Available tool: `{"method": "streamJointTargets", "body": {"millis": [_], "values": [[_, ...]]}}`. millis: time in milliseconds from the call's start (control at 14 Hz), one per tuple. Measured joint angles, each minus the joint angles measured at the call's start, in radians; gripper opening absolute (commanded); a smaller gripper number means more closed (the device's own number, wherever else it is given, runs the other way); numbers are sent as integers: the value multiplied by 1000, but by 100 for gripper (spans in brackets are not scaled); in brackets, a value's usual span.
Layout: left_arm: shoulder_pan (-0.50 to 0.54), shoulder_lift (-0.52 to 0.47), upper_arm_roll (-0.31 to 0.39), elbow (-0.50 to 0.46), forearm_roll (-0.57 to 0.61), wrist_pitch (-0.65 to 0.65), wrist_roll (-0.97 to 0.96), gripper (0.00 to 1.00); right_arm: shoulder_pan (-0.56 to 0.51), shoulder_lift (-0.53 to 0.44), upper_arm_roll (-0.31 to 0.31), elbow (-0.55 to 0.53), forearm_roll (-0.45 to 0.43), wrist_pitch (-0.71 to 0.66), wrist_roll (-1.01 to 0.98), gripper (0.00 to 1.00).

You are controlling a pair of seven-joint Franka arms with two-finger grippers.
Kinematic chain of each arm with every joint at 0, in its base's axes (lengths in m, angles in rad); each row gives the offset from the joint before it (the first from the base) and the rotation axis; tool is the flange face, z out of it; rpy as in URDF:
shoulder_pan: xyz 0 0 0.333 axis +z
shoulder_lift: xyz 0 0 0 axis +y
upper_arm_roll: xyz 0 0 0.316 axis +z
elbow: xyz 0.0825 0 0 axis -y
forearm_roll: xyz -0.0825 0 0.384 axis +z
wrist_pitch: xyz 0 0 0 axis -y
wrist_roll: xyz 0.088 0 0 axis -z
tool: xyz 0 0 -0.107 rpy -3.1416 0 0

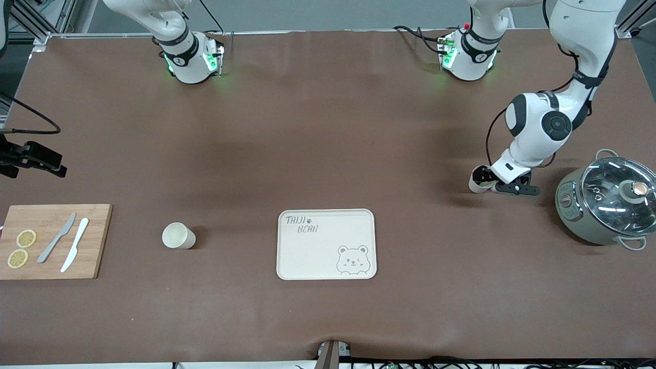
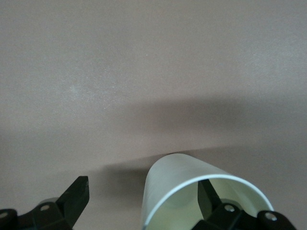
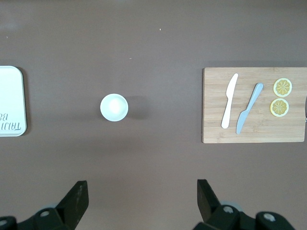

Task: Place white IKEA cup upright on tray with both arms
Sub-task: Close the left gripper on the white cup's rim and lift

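Note:
A white cup (image 1: 476,181) stands upright on the brown table toward the left arm's end, farther from the front camera than the tray (image 1: 328,211). My left gripper (image 1: 486,178) is down at its mouth and open. In the left wrist view one finger (image 2: 207,194) is inside the cup (image 2: 177,179) and the other finger (image 2: 76,191) is outside, so the wall sits between them. A second white cup (image 1: 178,236) stands upright between the tray and the cutting board. High over the table, my right gripper (image 3: 141,189) hangs open and empty, looking down on that cup (image 3: 113,107).
A wooden cutting board (image 1: 97,241) with two knives and two lemon slices lies at the right arm's end. A grey pot (image 1: 574,205) with a glass lid stands at the left arm's end, beside the left gripper. A black device (image 1: 31,156) juts in above the board.

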Motion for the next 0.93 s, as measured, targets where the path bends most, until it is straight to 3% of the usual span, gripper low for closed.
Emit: {"method": "streamJointTargets", "body": {"millis": [570,783,926], "values": [[0,10,-1,23,0,3,-28,0,0,0,0,0,0,0,0,100],[-12,14,-7,129,-1,-52,-74,0,0,0,0,0,0,0,0,100],[-56,28,-13,277,-1,-228,-195,0,0,0,0,0,0,0,0,100]]}}
